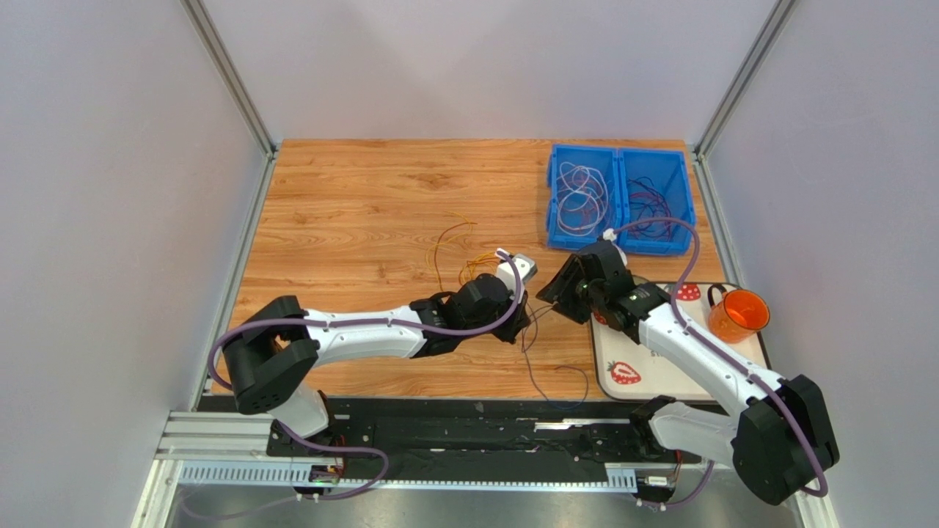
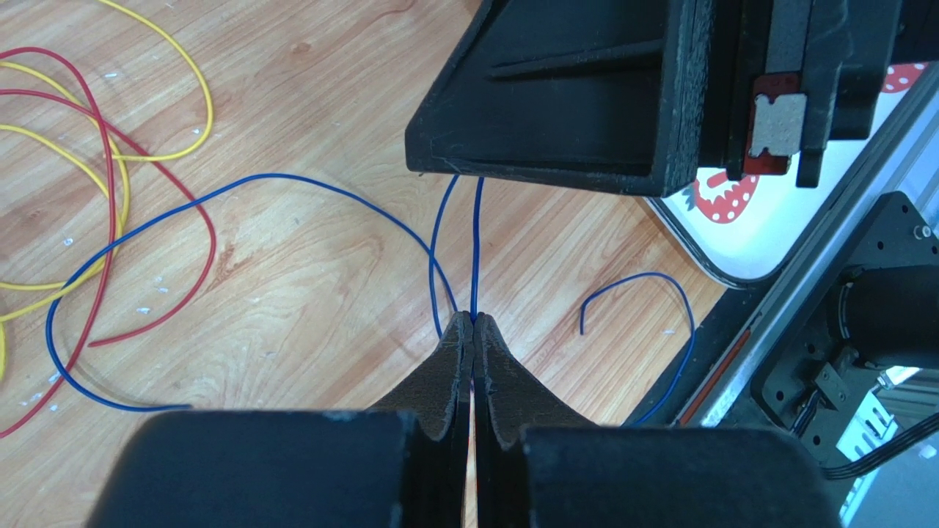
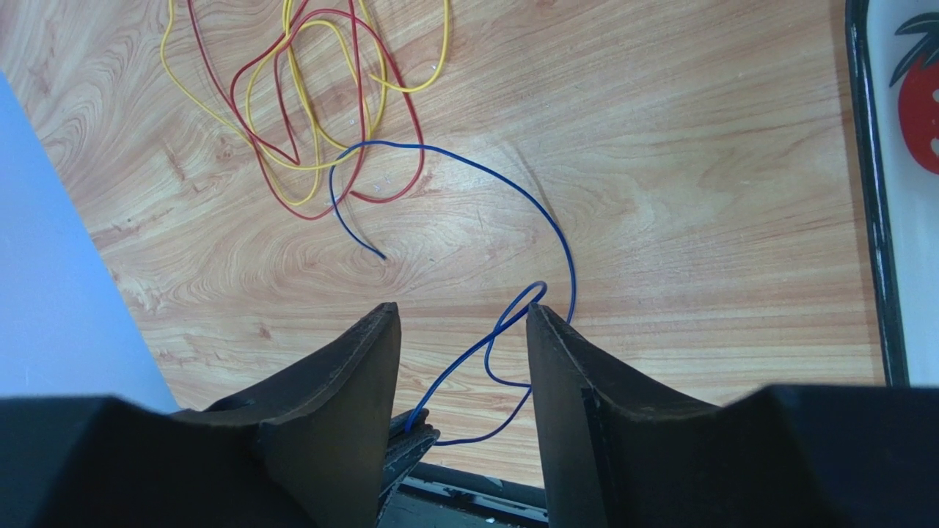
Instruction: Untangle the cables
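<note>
while left gripper (image 2: 474,326) pinches thin blue cable (image 2: 476,248) | right gripper (image 3: 463,316) agape | red/yellow loops (image 3: 422,161) tangled

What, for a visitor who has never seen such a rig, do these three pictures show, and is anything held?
Two robot arms are bolted at a wooden table's near edge. One picture looks down from above; the other two come from a camera on each wrist. The left gripper is shut on a blue wire. The right gripper is open above a loop of blue wire. Nearby lies a tangle of red and yellow wires. Farther off: a blue bin holding more wires, a strawberry-print tray and an orange cup.
</note>
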Available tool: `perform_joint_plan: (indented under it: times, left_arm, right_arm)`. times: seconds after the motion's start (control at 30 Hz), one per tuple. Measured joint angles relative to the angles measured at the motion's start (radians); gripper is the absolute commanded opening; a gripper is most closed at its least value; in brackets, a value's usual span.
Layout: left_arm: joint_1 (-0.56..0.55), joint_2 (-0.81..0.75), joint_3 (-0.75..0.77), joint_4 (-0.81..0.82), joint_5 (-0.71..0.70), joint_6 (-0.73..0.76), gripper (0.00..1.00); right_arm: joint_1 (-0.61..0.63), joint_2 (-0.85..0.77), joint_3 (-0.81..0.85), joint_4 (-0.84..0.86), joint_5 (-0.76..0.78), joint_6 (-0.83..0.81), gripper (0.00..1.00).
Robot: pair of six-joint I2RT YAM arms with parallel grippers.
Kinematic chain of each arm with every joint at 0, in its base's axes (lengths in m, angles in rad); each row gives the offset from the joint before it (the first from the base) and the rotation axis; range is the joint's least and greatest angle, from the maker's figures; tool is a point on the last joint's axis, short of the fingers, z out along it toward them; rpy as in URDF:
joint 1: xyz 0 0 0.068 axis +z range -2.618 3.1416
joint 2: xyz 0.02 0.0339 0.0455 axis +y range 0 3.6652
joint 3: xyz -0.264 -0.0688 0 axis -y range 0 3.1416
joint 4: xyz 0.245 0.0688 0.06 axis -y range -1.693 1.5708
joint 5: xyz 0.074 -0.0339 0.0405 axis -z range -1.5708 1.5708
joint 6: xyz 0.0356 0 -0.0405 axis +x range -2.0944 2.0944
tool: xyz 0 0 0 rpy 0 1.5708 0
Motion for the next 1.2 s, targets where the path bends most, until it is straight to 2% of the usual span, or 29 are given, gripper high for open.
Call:
perform_joint_plan:
  times: [0.1, 0.27, 0.33, 0.37, 0.43, 0.53, 0.57, 0.6, 0.63, 0.7, 0.73, 0.8, 0.97, 1.2]
  left_arm:
    - [-0.002, 0.0, 0.0, 0.0, -0.011, 0.006, 0.0]
    - [-0.002, 0.0, 0.0, 0.0, -0.031, 0.01, 0.0]
    - [-0.002, 0.0, 0.0, 0.0, -0.032, 0.01, 0.0]
    - [-0.002, 0.0, 0.0, 0.0, -0.032, 0.01, 0.0]
    - [-0.003, 0.0, 0.0, 0.001, -0.031, 0.01, 0.0]
    - [-0.009, 0.0, 0.0, 0.001, -0.031, 0.01, 0.0]
    - [-0.011, 0.0, 0.0, 0.003, -0.03, 0.011, 0.03]
    - [-0.013, 0.0, 0.0, 0.005, -0.029, 0.011, 0.16]
    - [-0.014, 0.0, 0.0, 0.007, -0.026, 0.014, 0.24]
    - [-0.015, 0.0, 0.0, 0.014, -0.021, 0.023, 0.38]
    - [-0.015, 0.0, 0.0, 0.017, -0.022, 0.026, 0.4]
    - [-0.015, 0.0, 0.0, 0.023, -0.023, 0.031, 0.43]
    - [-0.015, -0.002, 0.0, 0.02, -0.072, 0.039, 0.45]
    - [0.036, 0.002, 0.0, -0.001, -0.121, 0.053, 0.43]
  right_arm:
    - [0.006, 0.001, -0.011, 0.011, 0.0, 0.004, 0.35]
    - [0.022, 0.001, -0.023, 0.016, -0.004, 0.01, 0.27]
    - [0.025, 0.001, -0.024, 0.016, -0.012, 0.01, 0.19]
    - [0.027, 0.001, -0.024, 0.017, -0.013, 0.011, 0.06]
    - [0.03, 0.002, -0.024, 0.022, -0.015, 0.011, 0.0]
    - [0.033, 0.002, -0.024, 0.031, -0.015, 0.012, 0.0]
    - [0.033, 0.002, -0.024, 0.031, -0.015, 0.011, 0.0]
    - [0.034, 0.002, -0.023, 0.031, -0.015, 0.01, 0.0]
    - [0.034, 0.002, -0.023, 0.03, -0.01, 0.008, 0.0]
    - [0.034, 0.002, -0.013, 0.018, 0.002, 0.002, 0.0]
    - [0.034, 0.002, -0.002, 0.003, 0.01, -0.004, 0.0]
    - [0.034, 0.0, 0.041, -0.033, 0.033, -0.022, 0.0]
    - [0.031, -0.015, 0.273, -0.145, 0.106, -0.101, 0.0]
    - [0.027, -0.016, 0.761, -0.259, 0.177, -0.257, 0.0]
